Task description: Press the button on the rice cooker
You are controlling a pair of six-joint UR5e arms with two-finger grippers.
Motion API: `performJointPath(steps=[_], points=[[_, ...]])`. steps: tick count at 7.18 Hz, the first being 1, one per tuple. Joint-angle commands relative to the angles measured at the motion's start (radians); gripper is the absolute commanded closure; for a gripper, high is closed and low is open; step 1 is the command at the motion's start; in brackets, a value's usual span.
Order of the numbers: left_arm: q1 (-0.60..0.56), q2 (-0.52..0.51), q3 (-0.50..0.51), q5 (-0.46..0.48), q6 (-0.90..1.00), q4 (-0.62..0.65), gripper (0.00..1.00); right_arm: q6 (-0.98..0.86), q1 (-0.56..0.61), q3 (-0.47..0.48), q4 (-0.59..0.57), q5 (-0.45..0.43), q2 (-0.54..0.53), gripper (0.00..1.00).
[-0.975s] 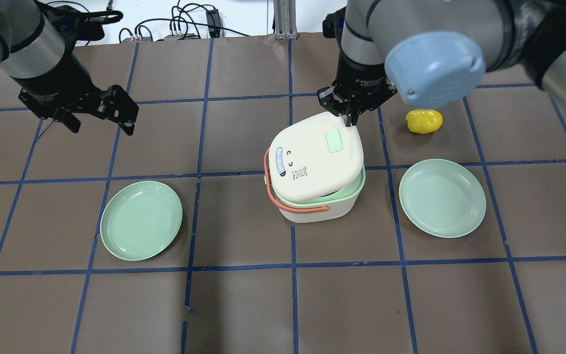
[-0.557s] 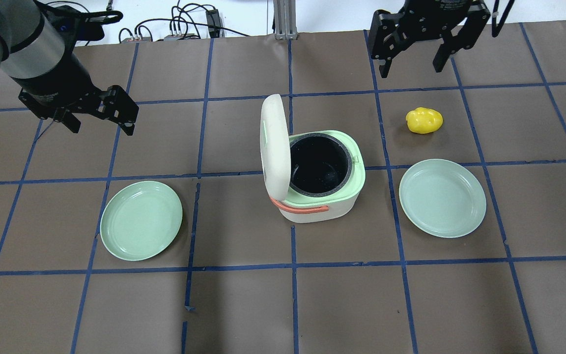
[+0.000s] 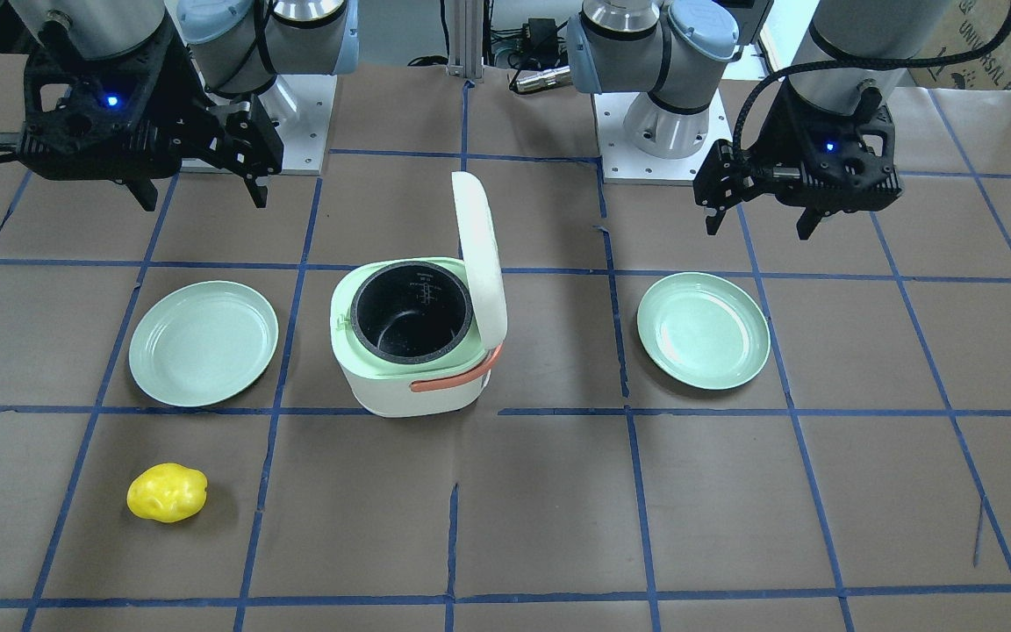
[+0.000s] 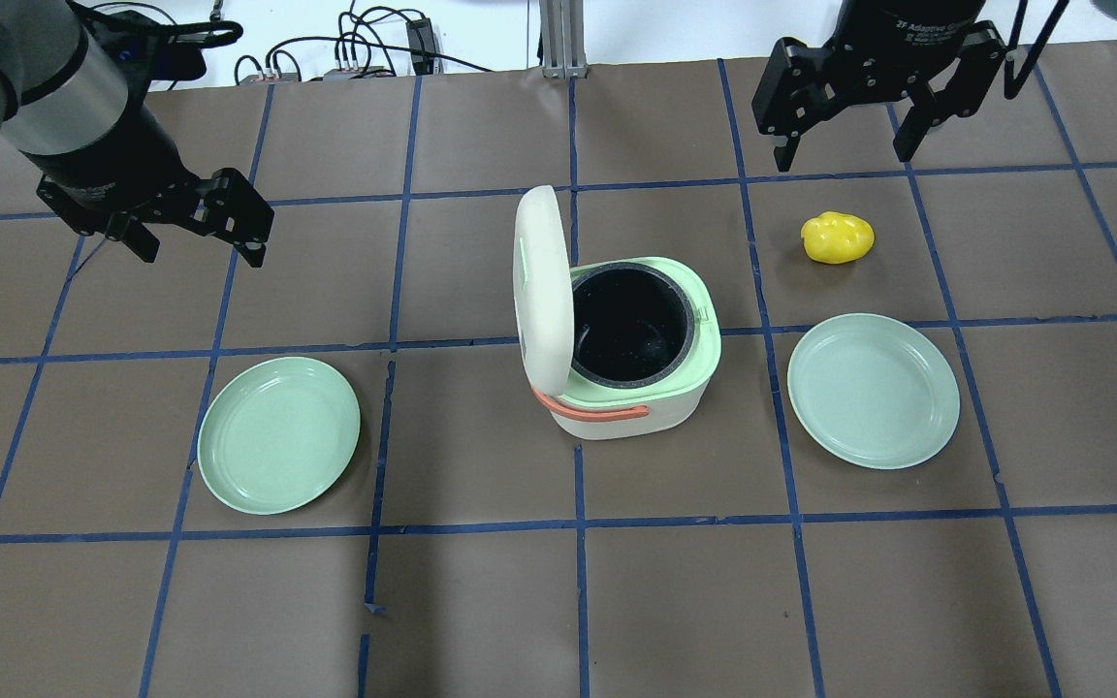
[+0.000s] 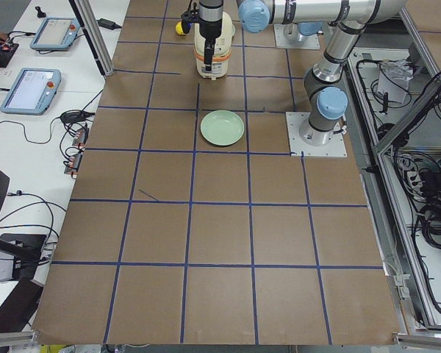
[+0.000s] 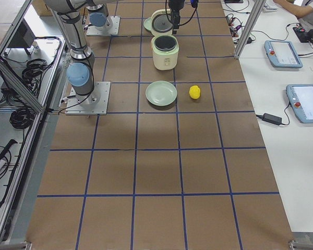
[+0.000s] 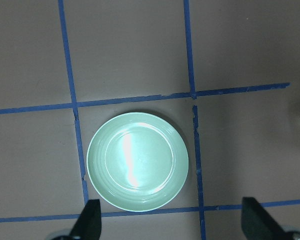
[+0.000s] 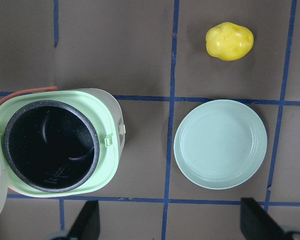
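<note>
The white and green rice cooker (image 4: pixel 631 412) stands mid-table with its lid (image 4: pixel 541 281) upright on the left, baring the black inner pot (image 4: pixel 628 325). A small latch tab (image 4: pixel 703 313) sits on the rim's right side. The cooker also shows in the front view (image 3: pixel 400 386) and the right wrist view (image 8: pixel 107 125). My right gripper (image 4: pixel 845 150) is open and empty, high over the far right, well clear of the cooker. My left gripper (image 4: pixel 200 250) is open and empty at the far left.
A green plate (image 4: pixel 278 433) lies left of the cooker, below my left gripper (image 7: pixel 172 225). Another green plate (image 4: pixel 873 390) lies to its right. A yellow lumpy object (image 4: pixel 838 237) lies beyond the right plate, under my right gripper (image 8: pixel 172 225).
A second ago my right gripper touched the far edge of the shut lid. The lid has swung open to upright and the right arm has drawn back, far and right. The left arm is still.
</note>
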Motion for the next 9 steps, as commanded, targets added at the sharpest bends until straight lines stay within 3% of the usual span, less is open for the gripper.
performJointPath(steps=[1, 9], points=[[0.000, 0.000, 0.000, 0.000, 0.000, 0.000, 0.00, 0.005, -0.012, 0.031, -0.018, -0.014, 0.002, 0.00], [0.000, 0.000, 0.000, 0.000, 0.000, 0.000, 0.00, 0.004, -0.012, 0.034, -0.051, -0.015, -0.001, 0.00]])
